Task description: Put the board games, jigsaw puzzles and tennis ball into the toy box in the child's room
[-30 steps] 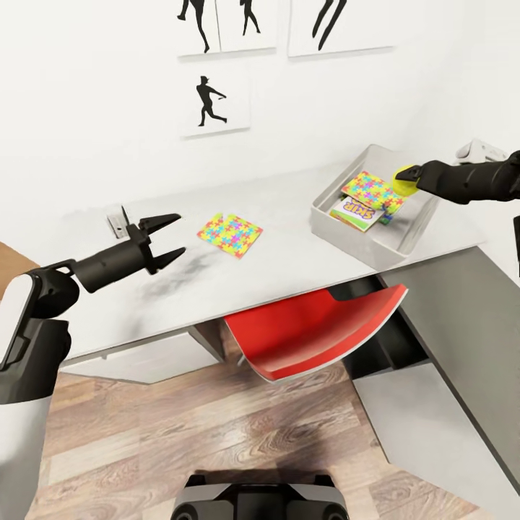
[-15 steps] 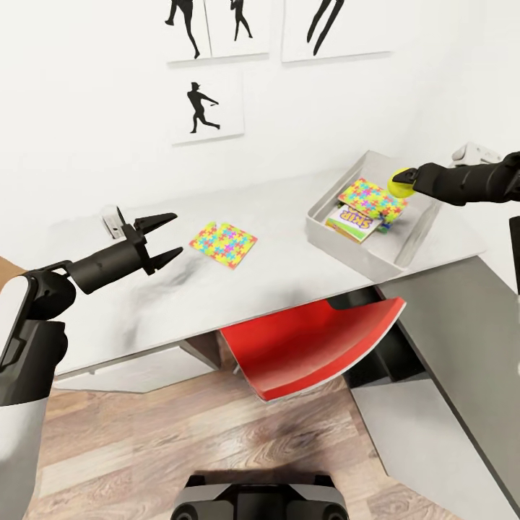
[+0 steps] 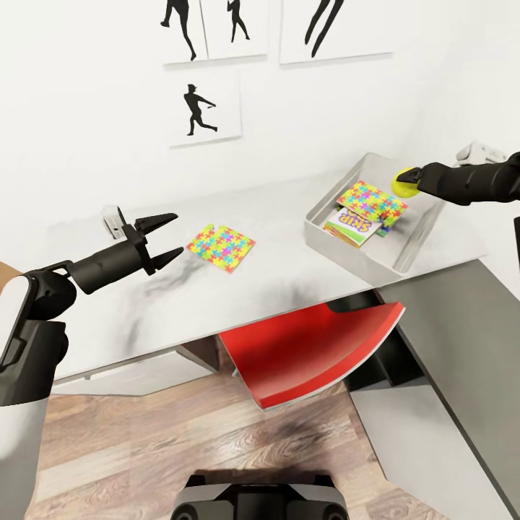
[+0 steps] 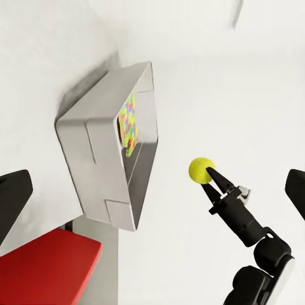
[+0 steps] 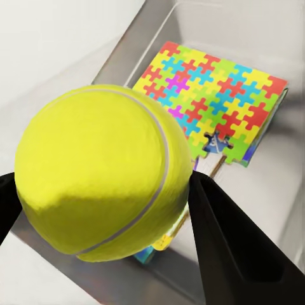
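In the head view, the right gripper (image 3: 410,182) pinches the tennis ball (image 3: 403,182) between its fingertips and holds it above the far part of the toy box (image 3: 361,253), so the ball's way in is straight down. The toy box sits at the right end of the pale table (image 3: 238,289) and already holds a jigsaw puzzle (image 3: 371,201) lying on top of the Skip-Bo board game (image 3: 352,224). A second jigsaw puzzle (image 3: 221,248) lies flat on the table outside the box, just beyond the left gripper (image 3: 165,236), whose jaws stand wide and empty; the left arm is clearly the nearer one to it.

From the left wrist view, the ball (image 4: 201,170) is gripped at the tips of the right gripper (image 4: 208,175), apart from the toy box (image 4: 101,165), with a puzzle edge (image 4: 129,121) visible inside.

The right wrist view has the ball (image 5: 101,171) close up between the dark fingers (image 5: 235,248), with the boxed puzzle (image 5: 213,101) directly beyond it on top of the board games.
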